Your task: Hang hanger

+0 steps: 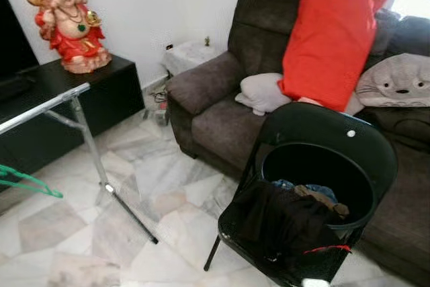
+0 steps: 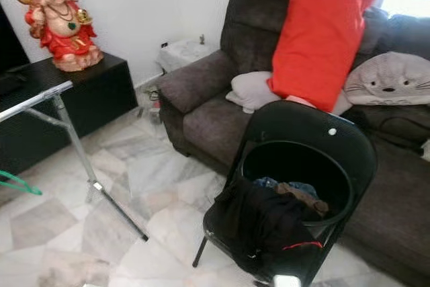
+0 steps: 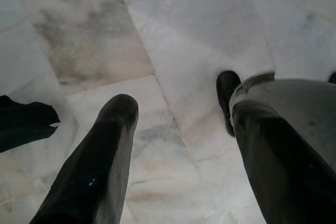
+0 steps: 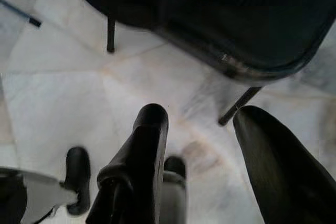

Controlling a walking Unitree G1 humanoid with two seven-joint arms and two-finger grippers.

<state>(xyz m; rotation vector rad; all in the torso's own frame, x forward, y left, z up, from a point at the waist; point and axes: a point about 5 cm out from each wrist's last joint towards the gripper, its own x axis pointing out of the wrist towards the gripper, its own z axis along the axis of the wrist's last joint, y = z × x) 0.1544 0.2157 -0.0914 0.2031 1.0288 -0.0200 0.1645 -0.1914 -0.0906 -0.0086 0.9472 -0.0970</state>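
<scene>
A green hanger (image 1: 30,185) pokes in at the left edge, below the silver rail (image 1: 41,109) of a metal clothes rack; what holds it is cut off. The rack's slanted leg (image 1: 101,179) runs down to the marble floor. In the left wrist view my left gripper (image 3: 181,111) hangs open over bare floor tiles, with nothing between its fingers (image 3: 100,161). My right gripper (image 4: 202,116) is open too, low beside the legs of the black folding chair (image 4: 231,66), and it holds nothing.
The black folding chair (image 1: 366,146) stands in front of me, carrying a black basket (image 1: 316,173) of clothes. Behind it is a brown sofa (image 1: 222,119) with a red cushion (image 1: 329,45). A black cabinet (image 1: 101,92) with a figurine (image 1: 70,25) stands at the left.
</scene>
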